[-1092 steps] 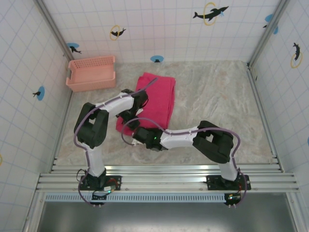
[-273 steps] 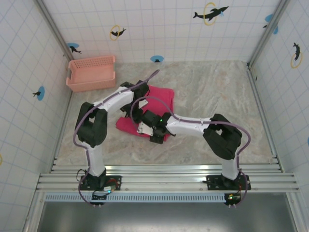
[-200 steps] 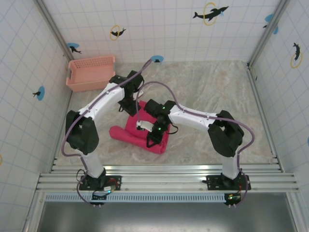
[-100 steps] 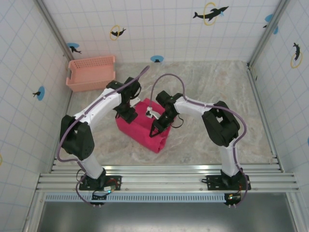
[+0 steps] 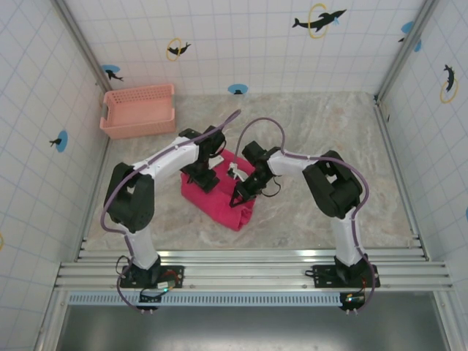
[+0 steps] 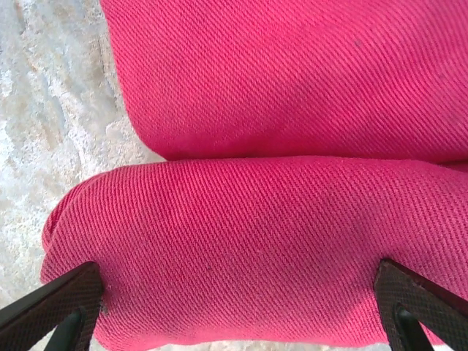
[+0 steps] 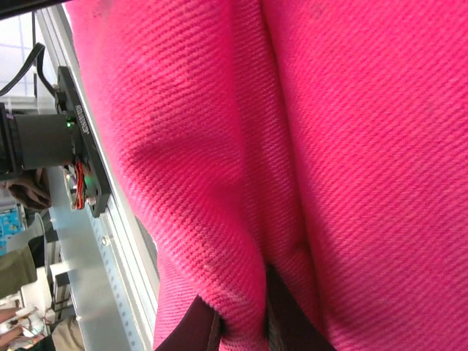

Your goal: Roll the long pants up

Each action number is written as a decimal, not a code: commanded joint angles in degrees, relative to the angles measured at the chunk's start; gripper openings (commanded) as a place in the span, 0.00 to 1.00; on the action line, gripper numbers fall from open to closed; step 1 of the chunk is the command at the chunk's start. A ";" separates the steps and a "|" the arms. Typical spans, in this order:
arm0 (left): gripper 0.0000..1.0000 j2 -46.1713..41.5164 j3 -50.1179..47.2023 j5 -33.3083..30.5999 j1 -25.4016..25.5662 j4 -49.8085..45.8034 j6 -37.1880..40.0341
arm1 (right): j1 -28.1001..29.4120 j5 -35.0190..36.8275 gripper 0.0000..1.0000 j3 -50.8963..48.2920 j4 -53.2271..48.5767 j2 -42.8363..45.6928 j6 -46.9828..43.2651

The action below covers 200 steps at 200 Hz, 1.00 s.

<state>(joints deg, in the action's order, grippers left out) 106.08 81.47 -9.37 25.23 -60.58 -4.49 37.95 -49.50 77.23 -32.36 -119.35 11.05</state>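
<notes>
**Gripping the pants mid-worktop**

Lying a little left of the worktop's (image 5: 329, 139) middle, about midway between its near and far edges, the pants (image 5: 219, 199) form a thick, bunched bundle with a rounded fold along one side. Both arms reach in over it from either side.

The left end effector (image 5: 202, 178) sits on the bundle's far left part. From its wrist camera, the left end effector (image 6: 235, 292) has its fingers (image 6: 62, 311) spread wide apart, one at each end of a plump roll of pants (image 6: 241, 241) that fills the space between them. A second layer of cloth lies just beyond the roll, and bare worktop (image 6: 44, 110) shows to the left.

The right end effector (image 5: 238, 196) is down on the bundle's right side. Its wrist camera shows the right end effector (image 7: 241, 327) nearly closed, its fingers (image 7: 201, 330) clamped on a ridge of pants (image 7: 219, 183) squeezed up between them.

The basket (image 5: 139, 110) stands in the far left corner, well apart from the pants.
</notes>
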 commanded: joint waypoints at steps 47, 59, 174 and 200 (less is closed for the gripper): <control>0.97 10.27 1.45 -0.18 0.16 3.17 -0.87 | 0.76 28.51 0.46 -6.55 0.93 13.65 -4.17; 0.98 10.84 1.73 0.30 0.09 3.25 -0.83 | 2.93 36.30 0.51 -7.25 -0.40 18.60 -6.47; 0.98 11.52 4.31 0.13 0.08 1.16 0.54 | 29.43 66.96 0.98 -6.50 -2.50 16.26 -10.08; 0.98 11.60 4.14 0.33 0.12 1.24 0.60 | 30.42 69.78 0.98 -6.31 -1.62 12.10 -10.97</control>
<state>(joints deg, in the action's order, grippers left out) 114.76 86.00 -9.23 25.30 -60.69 -4.45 67.61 15.31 70.78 -34.85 -103.79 0.60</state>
